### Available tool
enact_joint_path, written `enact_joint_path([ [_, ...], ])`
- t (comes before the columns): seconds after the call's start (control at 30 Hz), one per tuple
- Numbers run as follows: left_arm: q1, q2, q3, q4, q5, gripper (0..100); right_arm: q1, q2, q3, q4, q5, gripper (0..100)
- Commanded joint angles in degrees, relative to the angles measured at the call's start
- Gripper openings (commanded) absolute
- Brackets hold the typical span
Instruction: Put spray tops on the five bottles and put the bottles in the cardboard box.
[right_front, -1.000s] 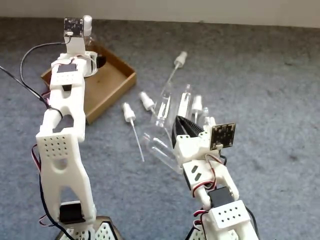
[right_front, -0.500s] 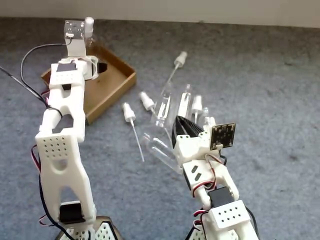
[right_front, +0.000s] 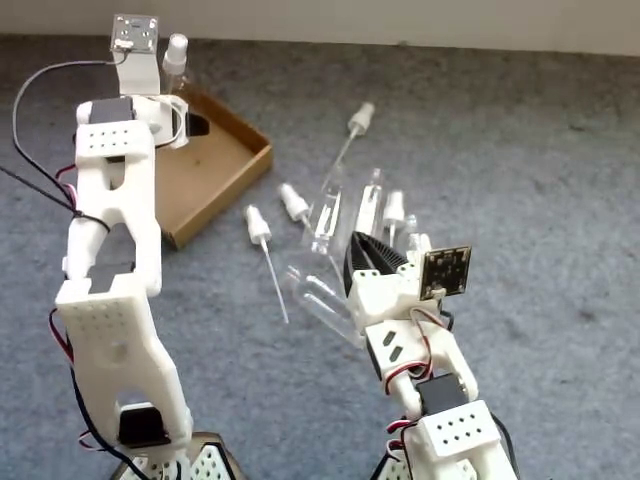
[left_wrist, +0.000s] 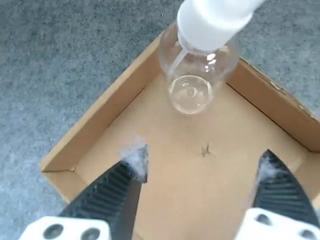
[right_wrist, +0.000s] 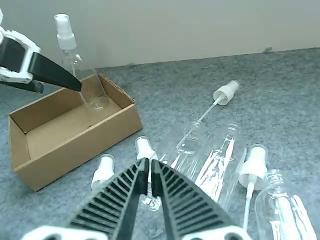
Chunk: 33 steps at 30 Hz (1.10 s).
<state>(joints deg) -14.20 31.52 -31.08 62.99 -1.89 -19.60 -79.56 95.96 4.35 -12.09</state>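
Nearest me, the right arm's black ribbed gripper (right_wrist: 149, 162) hangs low over the desk (right_front: 520, 150) with its grey carpet-like cover. Its jaws are drawn narrow, almost closed, with nothing between them. Just beyond them lie the clear plastic bottles (right_wrist: 220, 157), on their sides and close together. I count four, though they overlap and it is hard to be sure. None has a top on. Scattered among and around them are the loose white spray tops with long dip tubes (right_front: 258, 226), four as far as I can see.

Farther off sits the shallow brown cardboard box (right_front: 218, 165). In its far corner stands one clear bottle wearing a white spray top (left_wrist: 197, 80). The left arm's gripper (left_wrist: 203, 155) is above the box floor, jaws spread wide, apart from that bottle and gripping nothing.

So by my reckoning one bottle of five is done. Four remain to be capped and boxed.
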Motion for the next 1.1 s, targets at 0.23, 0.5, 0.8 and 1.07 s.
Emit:
enact_joint_path([
  [0.23, 4.3, -13.6, -3.1, 21.3, -0.2, 31, 1.0, -0.7, 6.6, -1.1, -0.4, 0.8],
  [0.5, 12.2, -19.8, -3.0, 36.8, 0.0, 31, 7.1, -0.7, 6.5, -1.5, -0.4, 0.8],
  [0.8, 18.0, -28.0, 8.1, 37.8, 10.2, 31, 15.1, -0.7, 6.5, -1.6, -0.8, 0.8],
  [1.07, 29.6, -42.4, 24.7, 37.5, 10.5, 31, 15.1, -0.7, 6.6, -1.6, -0.8, 0.8],
])
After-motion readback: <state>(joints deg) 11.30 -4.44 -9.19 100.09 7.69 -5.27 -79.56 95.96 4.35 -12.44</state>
